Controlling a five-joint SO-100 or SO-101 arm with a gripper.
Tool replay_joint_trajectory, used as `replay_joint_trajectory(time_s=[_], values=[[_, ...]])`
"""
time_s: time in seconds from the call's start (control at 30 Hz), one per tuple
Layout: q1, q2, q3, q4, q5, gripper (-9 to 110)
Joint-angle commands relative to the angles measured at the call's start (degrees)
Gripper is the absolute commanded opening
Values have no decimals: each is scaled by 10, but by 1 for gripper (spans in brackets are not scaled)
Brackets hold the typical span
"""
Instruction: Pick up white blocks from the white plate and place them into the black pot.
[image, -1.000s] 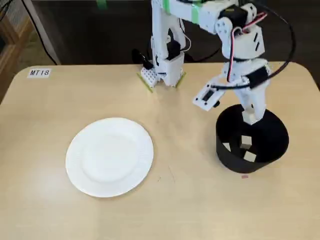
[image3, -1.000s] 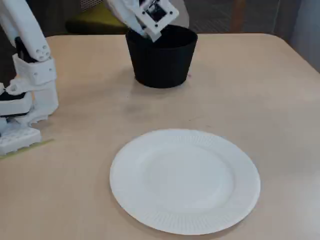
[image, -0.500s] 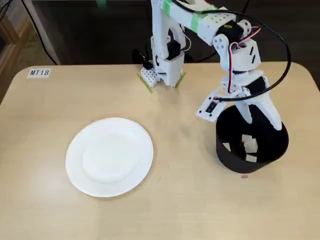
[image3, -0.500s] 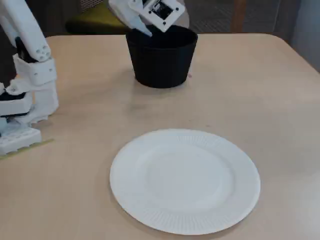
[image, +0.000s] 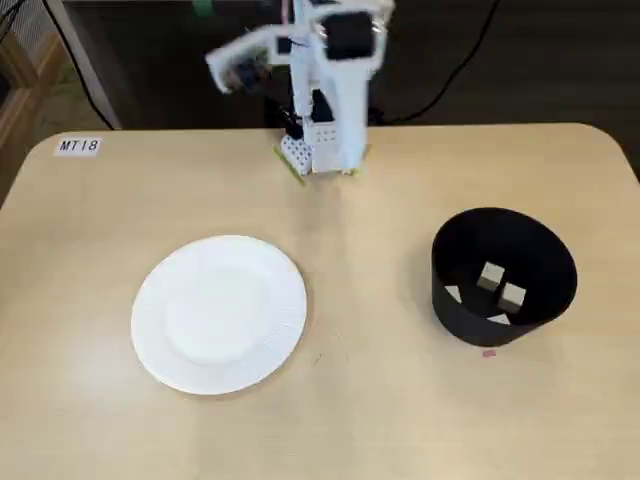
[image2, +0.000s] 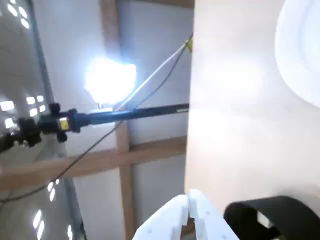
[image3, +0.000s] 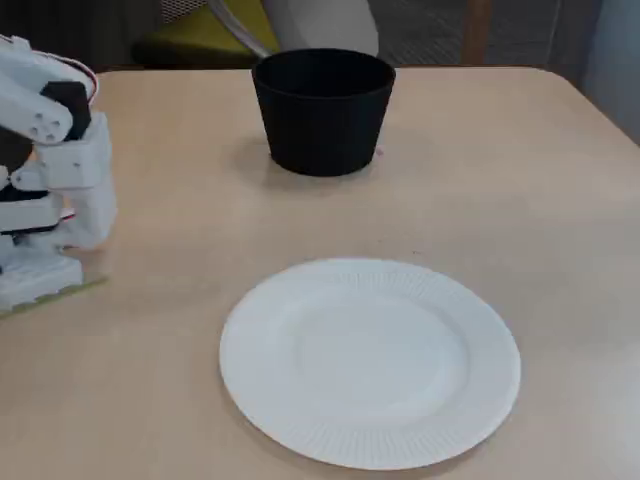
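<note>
Inside the black pot (image: 460, 305) — cream-coloured white blocks (image: 502, 287), small cubes.

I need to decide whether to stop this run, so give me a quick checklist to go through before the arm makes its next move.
1. Round white paper plate emptied of blocks: ok, bare in both fixed views.
2. Small cream cubes inside the matte black round pot: ok, several visible; exact count cannot tell.
3. Pot upright on the beige table: ok.
4. No stray cubes on the table: ok in the fixed views.
5. White two-finger gripper empty: ok; fingers together, nothing visible between them in the wrist view.
6. Arm clear of pot and plate: ok, folded back at its base.
</note>
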Motion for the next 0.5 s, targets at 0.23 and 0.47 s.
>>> replay_joint_trajectory(time_s=[0.23, 0.47], values=[[9, 241, 386, -64, 6, -2], [13, 336, 569, -76, -3, -2]])
